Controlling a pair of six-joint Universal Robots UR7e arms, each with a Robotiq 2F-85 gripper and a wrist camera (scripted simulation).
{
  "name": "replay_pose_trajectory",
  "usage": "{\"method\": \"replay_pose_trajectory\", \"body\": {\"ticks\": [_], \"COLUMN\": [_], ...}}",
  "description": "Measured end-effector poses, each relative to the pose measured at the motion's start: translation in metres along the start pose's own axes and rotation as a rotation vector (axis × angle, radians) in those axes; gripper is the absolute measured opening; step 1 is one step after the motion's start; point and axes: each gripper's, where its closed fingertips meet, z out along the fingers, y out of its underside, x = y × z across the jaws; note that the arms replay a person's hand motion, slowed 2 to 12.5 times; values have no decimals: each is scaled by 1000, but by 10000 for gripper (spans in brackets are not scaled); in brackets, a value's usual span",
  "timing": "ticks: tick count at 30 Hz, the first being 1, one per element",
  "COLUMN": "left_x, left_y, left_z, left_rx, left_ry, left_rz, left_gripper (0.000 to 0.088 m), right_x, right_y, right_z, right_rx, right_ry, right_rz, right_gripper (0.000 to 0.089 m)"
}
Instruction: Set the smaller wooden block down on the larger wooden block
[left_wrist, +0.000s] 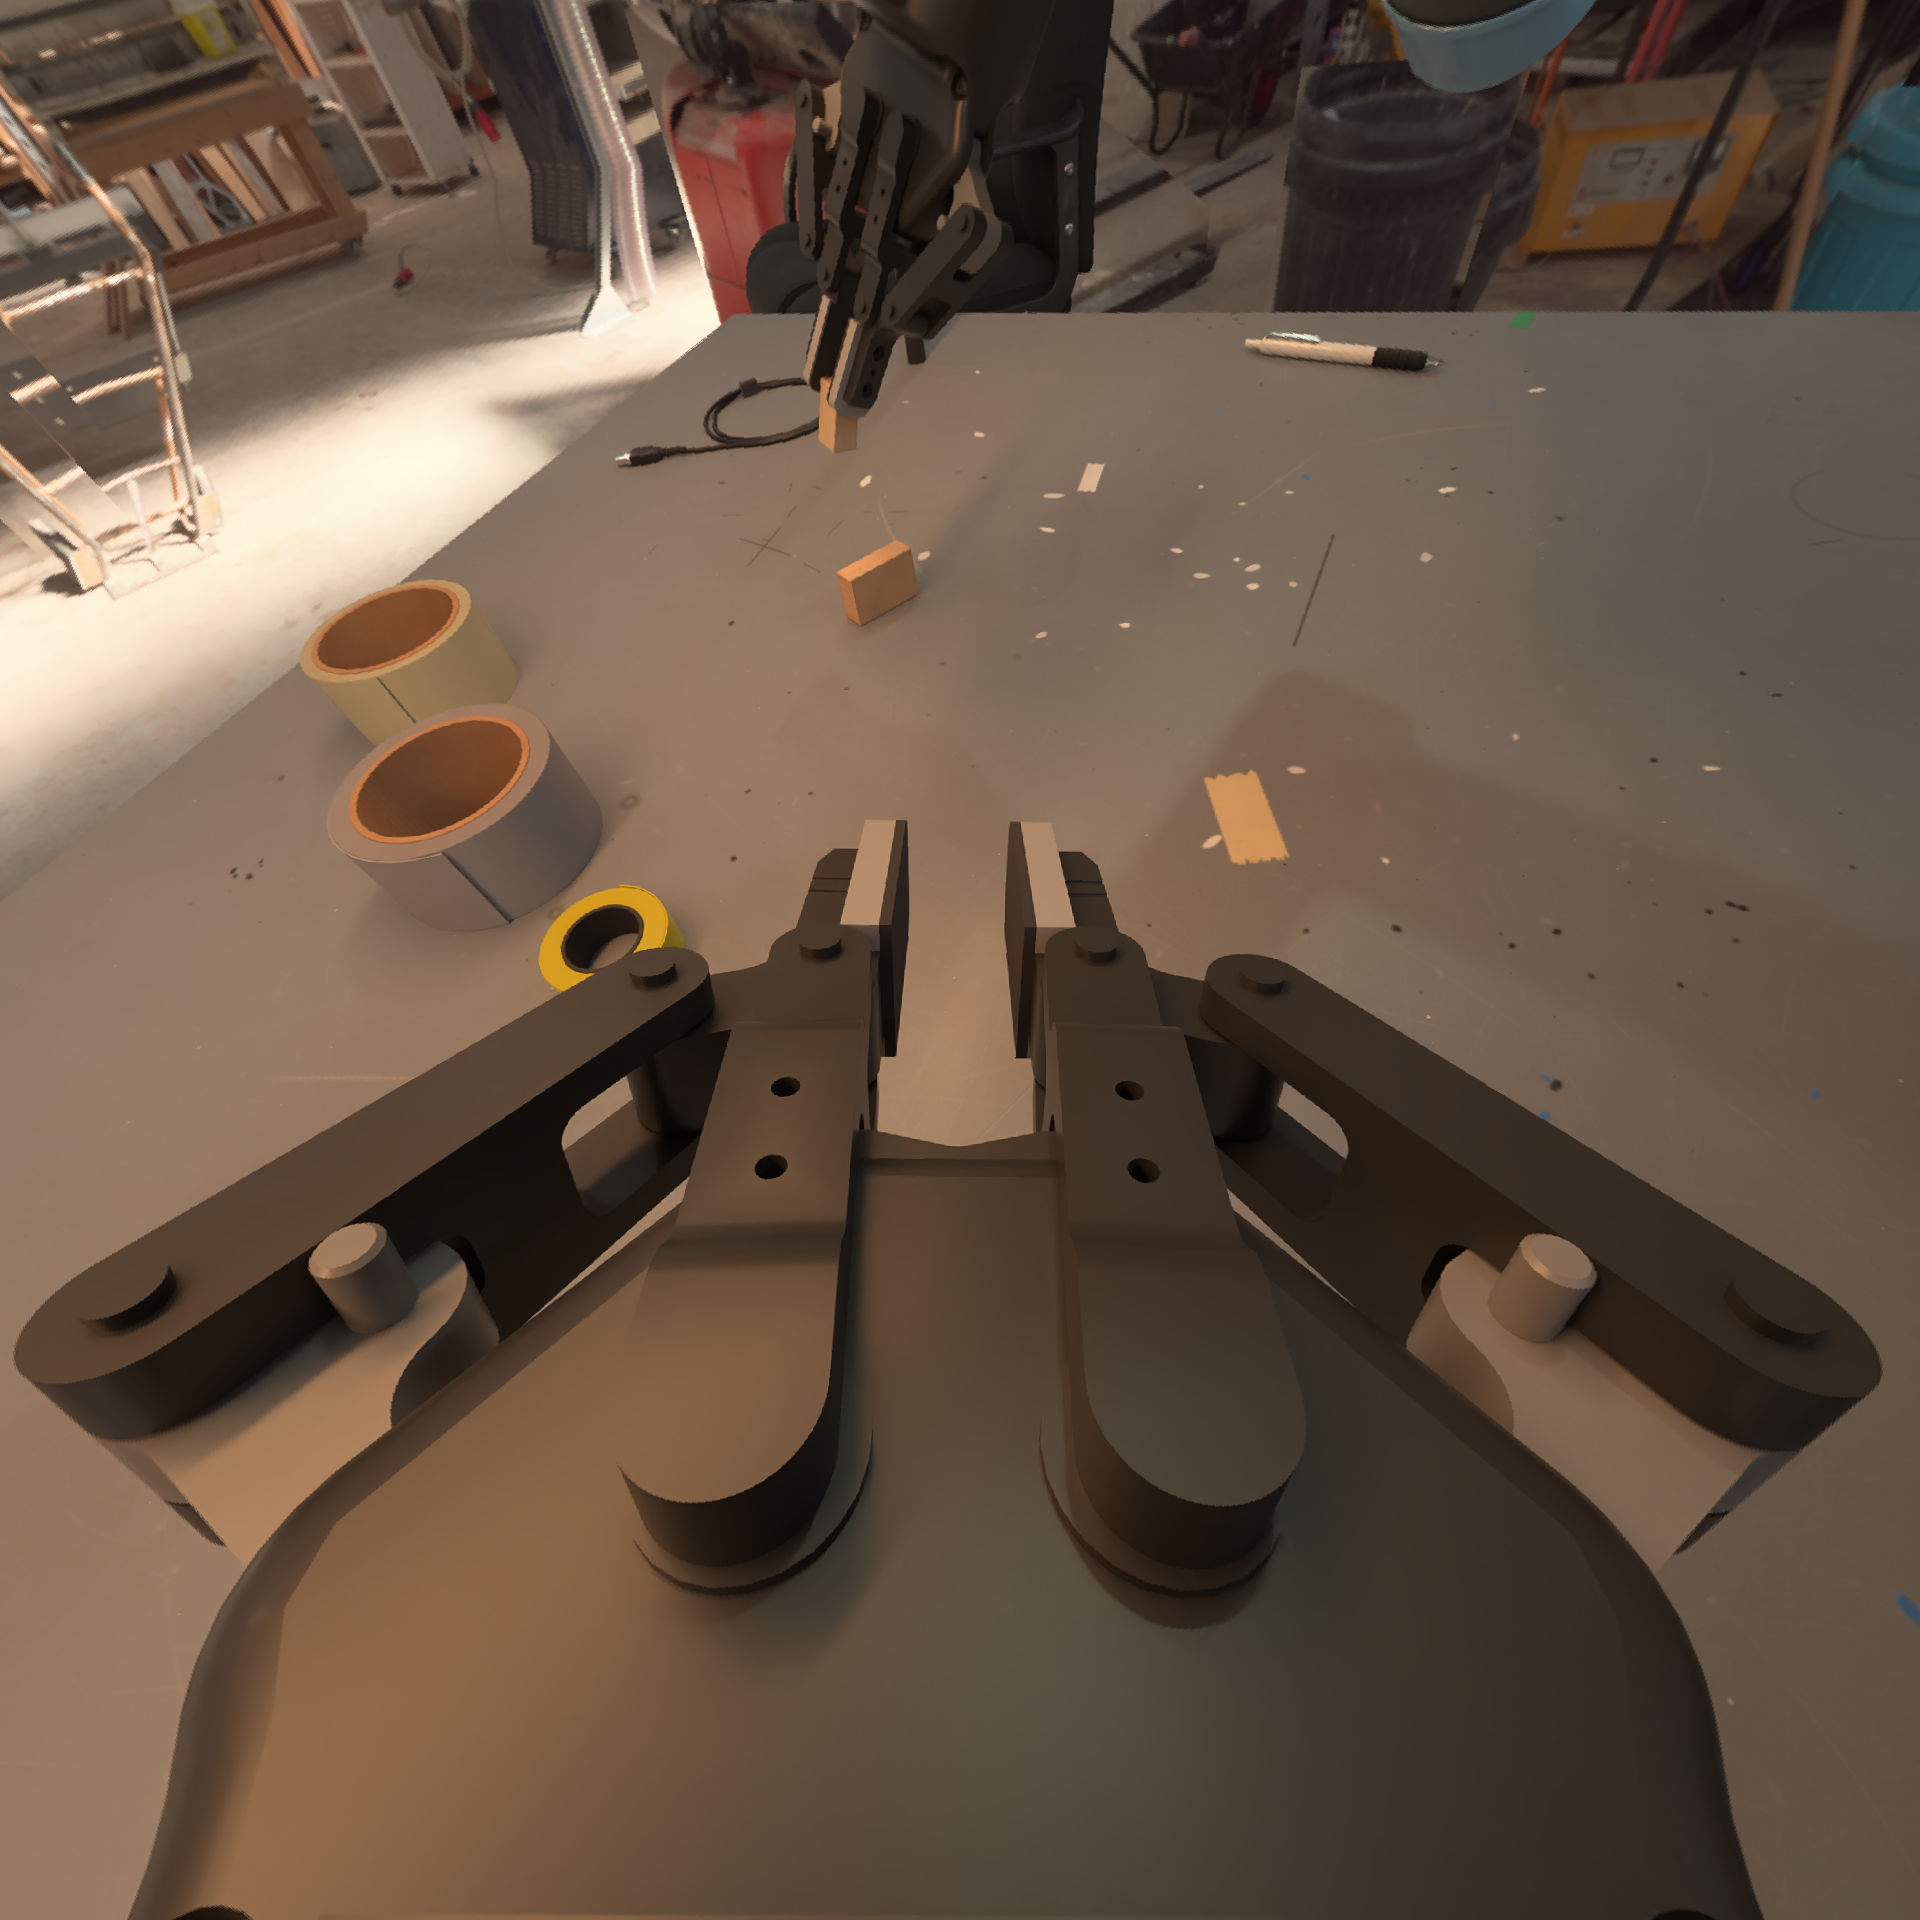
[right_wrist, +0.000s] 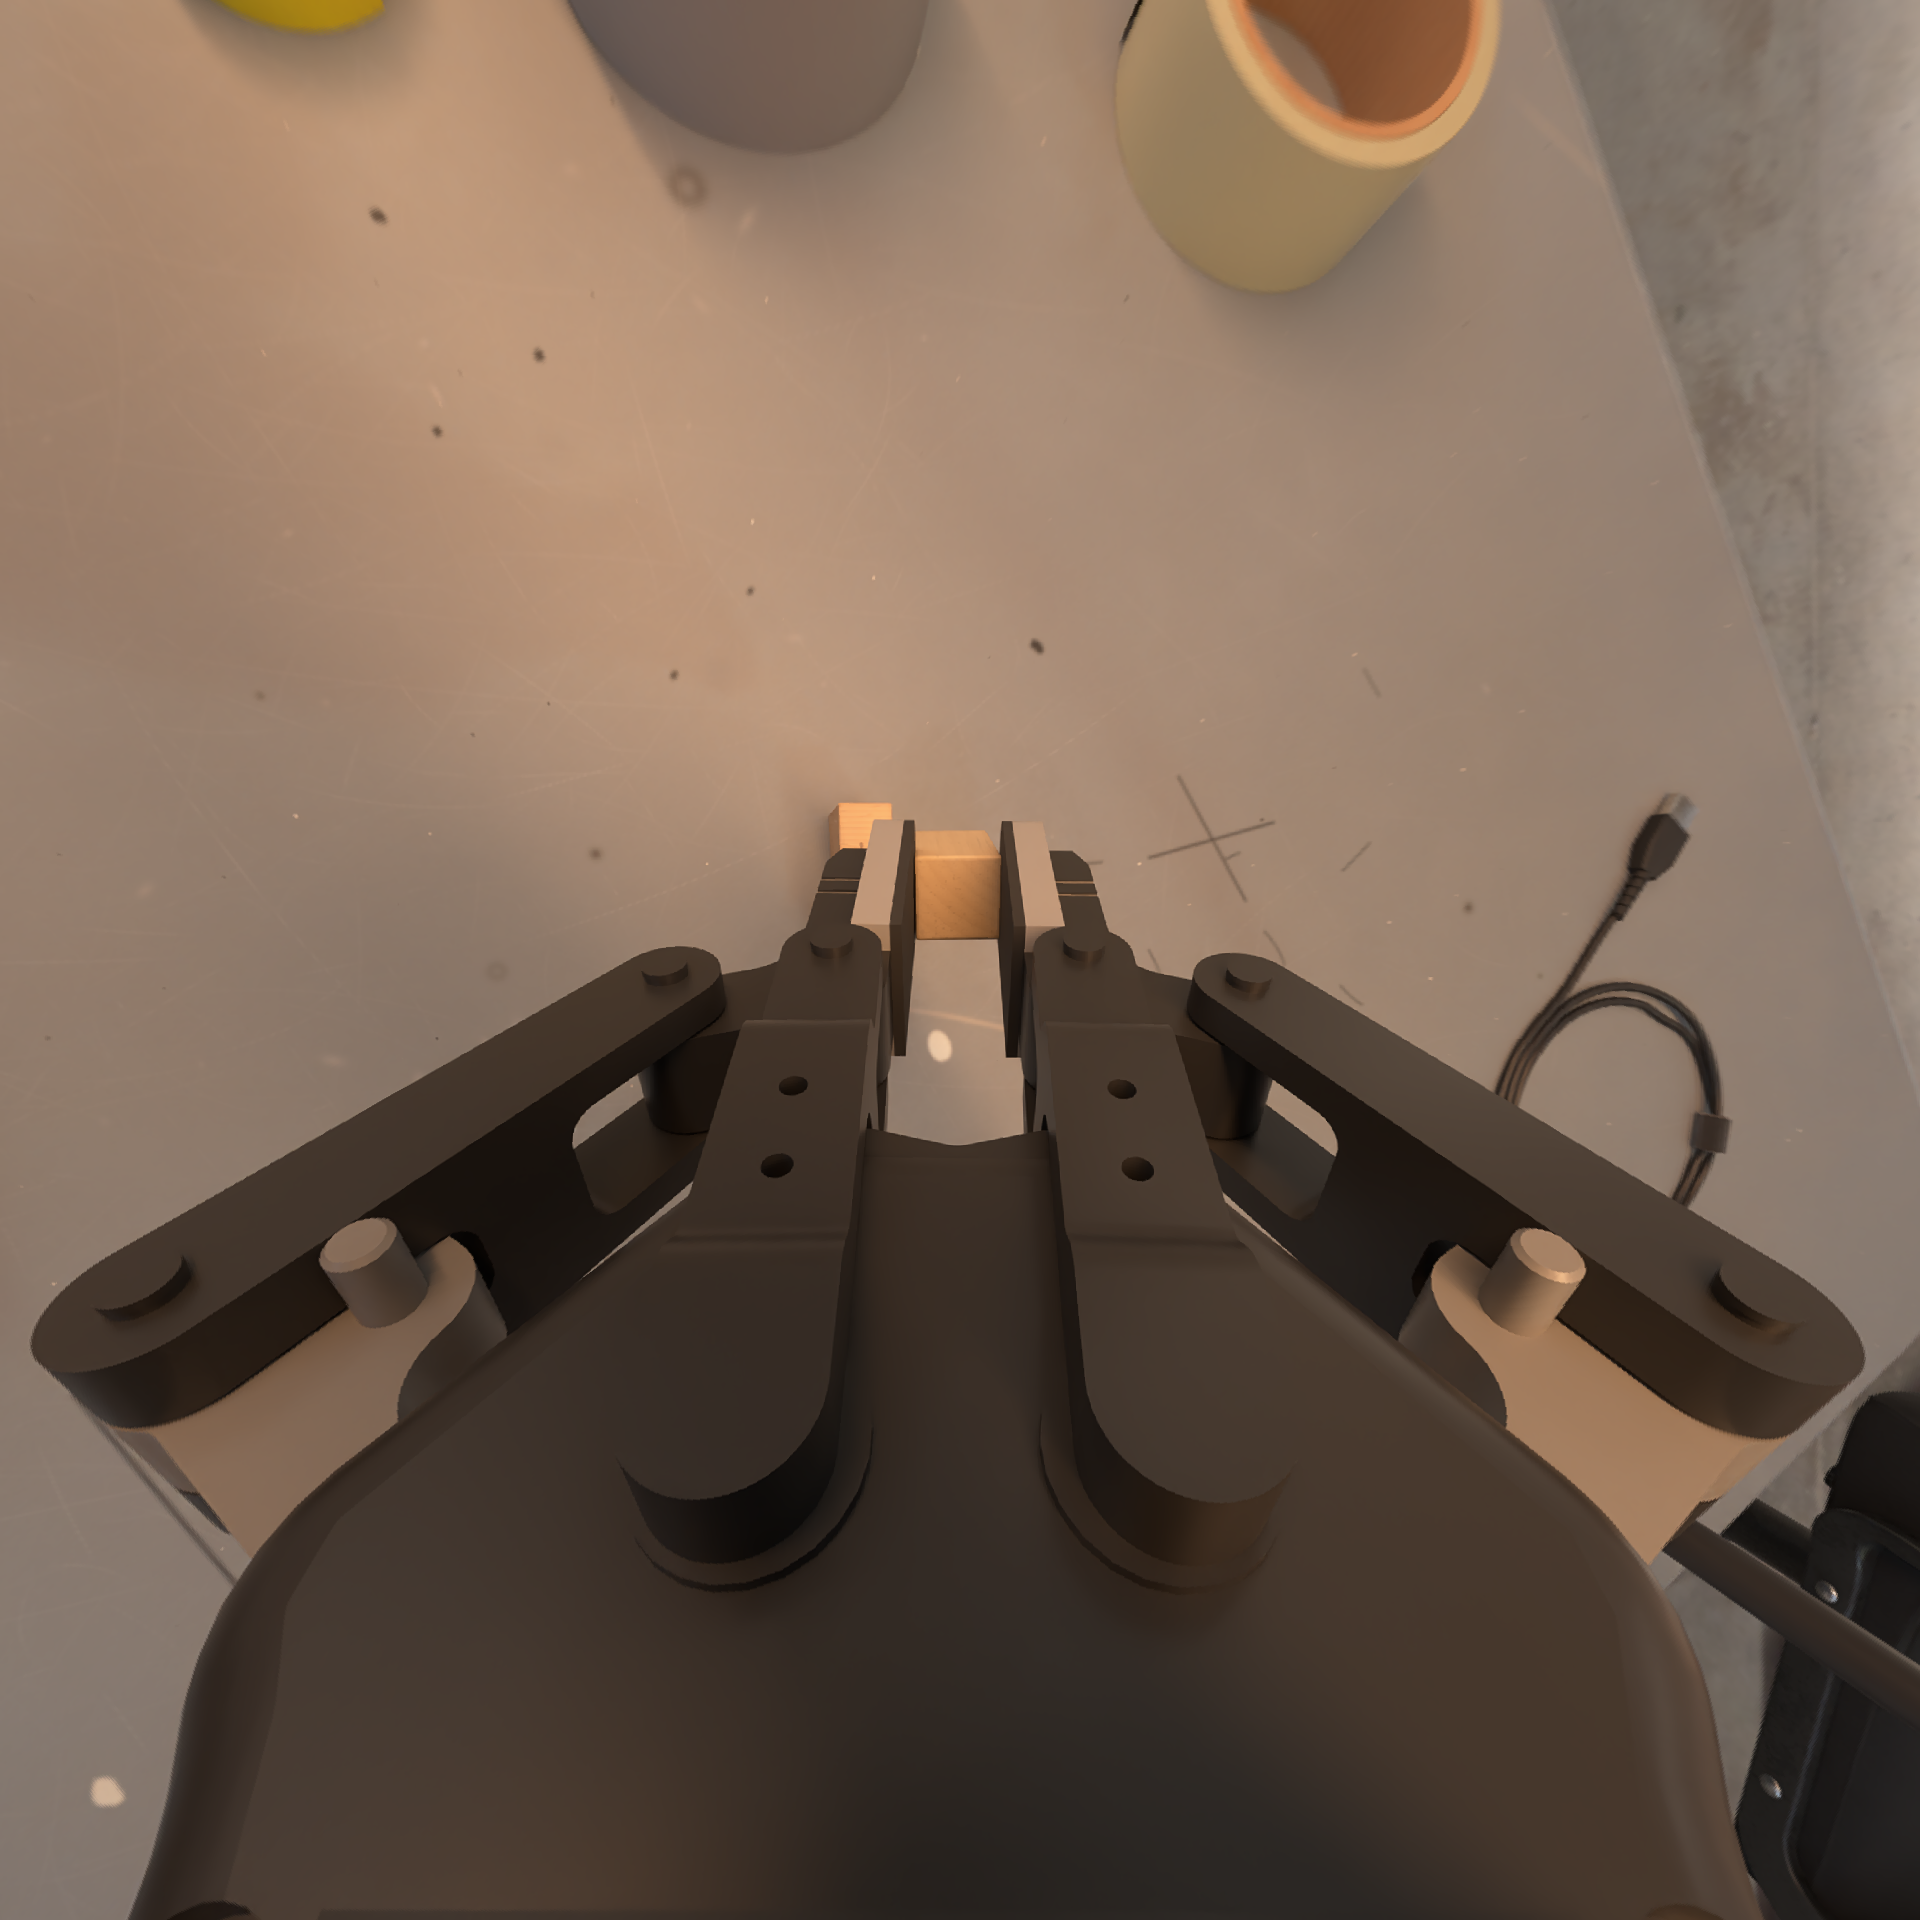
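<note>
The smaller wooden block is a pale oblong block clamped between the pads of my right gripper. In the left wrist view the right gripper hangs at the far side of the table and holds that block above the surface. The larger wooden block stands on its narrow long edge on the grey table, below and a little nearer than the held block. In the right wrist view only its corner shows past the left finger. My left gripper is low over the near table, jaws apart and empty.
A beige tape roll, a grey tape roll and a small yellow roll stand along the table's left edge. A coiled black cable lies by the far edge, near the right gripper. A pen lies at the far right.
</note>
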Motion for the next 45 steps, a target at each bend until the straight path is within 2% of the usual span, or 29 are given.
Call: {"method": "replay_pose_trajectory", "body": {"ticks": [7, 13, 19, 23, 26, 31, 39, 45], "left_x": [1, 1, 2, 3, 3, 3, 2, 1], "left_y": [4, 8, 11, 13, 14, 15, 15, 13], "left_z": [3, 5, 6, 7, 6, 5, 5, 3], "left_rx": [-19, -29, -37, -44, -48, -49, -53, -54], "left_ry": [11, 19, 29, 34, 35, 35, 32, 21], "left_rz": [-1, -7, -13, -13, -13, -16, -15, -8], "left_gripper": [172, 173, 174, 176, 178, 179, 183, 188], "right_x": [-8, -16, -20, -17, -13, -8, -6, -1], "right_y": [13, 24, 28, 40, 42, 32, 11, 1], "right_z": [31, 47, 48, 39, 30, 16, -12, -41], "right_rx": [-108, -191, -264, -358, -387, -356, -233, -151], "right_ry": [-52, -110, -136, -111, -74, -17, 44, 150], "right_rz": [-6, 14, -5, -46, -74, -77, -62, -57], "right_gripper": [144, 144, 147, 251, 288, 310, 323, 318]}}
